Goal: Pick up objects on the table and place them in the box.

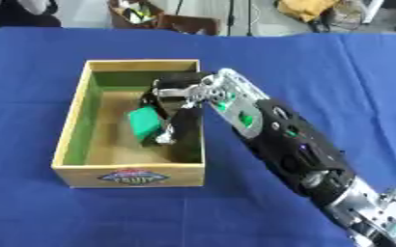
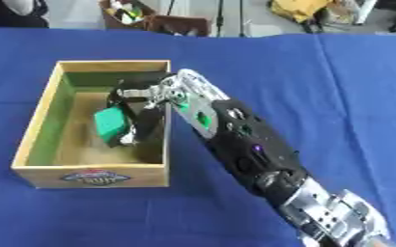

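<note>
Right robot hand releases green block (inside box).

The table is covered by a deep blue cloth that fills nearly the whole view, faintly creased. One thing lies directly on it: an open wooden box, left of centre, its long sides running away from the robot. Its inner walls are green and its near outer wall bears a coloured oval label.

The oval label on the box cannot be read.
</note>
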Robot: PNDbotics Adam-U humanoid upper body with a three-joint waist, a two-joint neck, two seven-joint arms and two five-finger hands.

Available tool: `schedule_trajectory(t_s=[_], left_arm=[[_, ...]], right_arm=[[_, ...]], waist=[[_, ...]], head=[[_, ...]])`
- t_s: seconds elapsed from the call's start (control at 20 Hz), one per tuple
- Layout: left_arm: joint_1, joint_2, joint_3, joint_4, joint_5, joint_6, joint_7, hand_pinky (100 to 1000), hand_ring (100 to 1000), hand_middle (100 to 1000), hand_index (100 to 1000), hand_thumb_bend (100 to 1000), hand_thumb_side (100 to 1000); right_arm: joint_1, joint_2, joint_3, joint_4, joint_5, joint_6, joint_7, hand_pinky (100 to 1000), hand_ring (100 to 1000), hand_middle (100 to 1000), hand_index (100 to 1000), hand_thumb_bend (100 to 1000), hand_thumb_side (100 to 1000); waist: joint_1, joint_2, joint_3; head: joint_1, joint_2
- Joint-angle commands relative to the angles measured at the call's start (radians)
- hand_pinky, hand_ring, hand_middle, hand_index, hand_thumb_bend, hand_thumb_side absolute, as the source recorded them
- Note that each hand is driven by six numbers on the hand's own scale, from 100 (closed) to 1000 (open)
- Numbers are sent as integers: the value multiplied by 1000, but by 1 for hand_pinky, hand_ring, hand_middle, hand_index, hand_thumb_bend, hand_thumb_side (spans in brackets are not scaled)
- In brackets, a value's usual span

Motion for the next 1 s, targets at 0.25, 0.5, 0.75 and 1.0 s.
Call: schedule_trajectory(t_s=[0.25, 0.5, 0.75, 1.0], left_arm=[[-9, 15, -1, -19, 17, -30, 5, 100, 290, 403, 402, 100, 884], [-6, 16, 5, -19, 37, -60, 13, 100, 289, 401, 403, 100, 878], [-1, 13, 11, -19, 34, -47, 24, 100, 288, 401, 400, 100, 879], [3, 13, 21, -19, 24, -32, 32, 100, 289, 403, 399, 100, 881]], right_arm=[[-24, -39, -22, -108, 62, -21, -114, 840, 887, 779, 924, 602, 1000], [-9, -65, -49, -174, 21, -6, -193, 841, 864, 741, 906, 569, 1000], [44, -103, -107, -333, -142, 70, -282, 836, 826, 647, 880, 459, 1000], [162, -177, -182, -578, -285, 198, -385, 810, 811, 662, 874, 174, 1000]], waist=[[11, -22, -8], [17, -23, -19], [23, -20, -39], [29, -14, -69]], head=[[0, 11], [9, 15], [32, 11], [74, 2]])
